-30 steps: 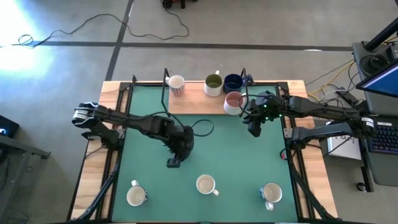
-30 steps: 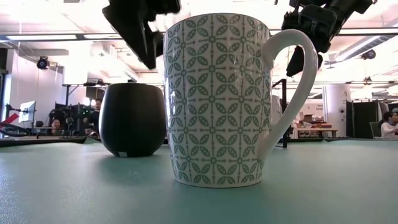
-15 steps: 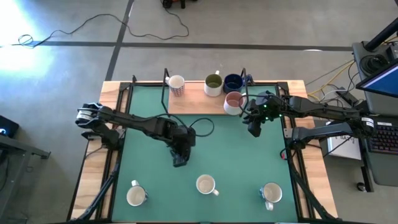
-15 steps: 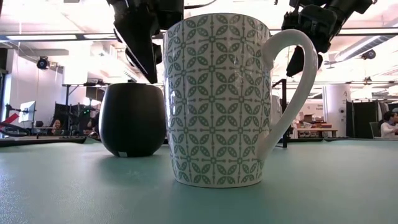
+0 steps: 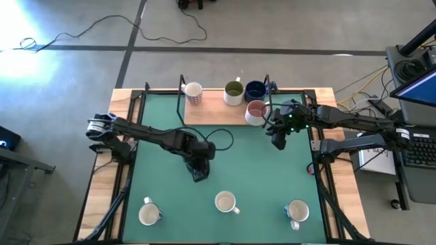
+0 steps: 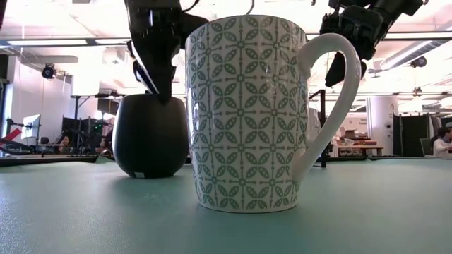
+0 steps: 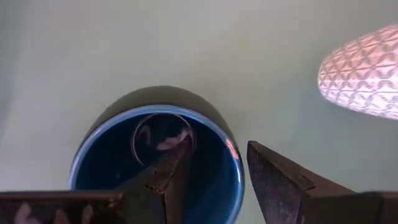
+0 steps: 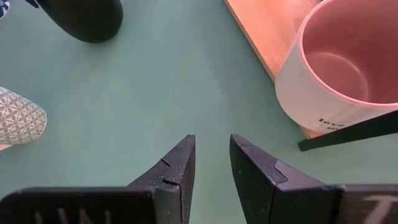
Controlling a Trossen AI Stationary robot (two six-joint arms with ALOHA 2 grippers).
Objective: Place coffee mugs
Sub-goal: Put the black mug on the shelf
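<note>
The table's green mat (image 5: pixel 157 177) lay beneath the left gripper (image 7: pixel 214 180), jaws spread astride the dark blue mug (image 7: pixel 155 155) rim near the mat's centre — pre-grasp; closing comes next. The right gripper (image 8: pixel 211 165), narrowly parted, waited beside the pink-lined mug (image 8: pixel 339 68).

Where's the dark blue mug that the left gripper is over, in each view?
Low: dark blue mug left of centre, behind the patterned mug.
High: hidden beneath the left gripper, mid-table.
Left wrist: lower centre, fingers straddling its rim.
Right wrist: top-left corner.
Shared landmark: the patterned mug.
</note>
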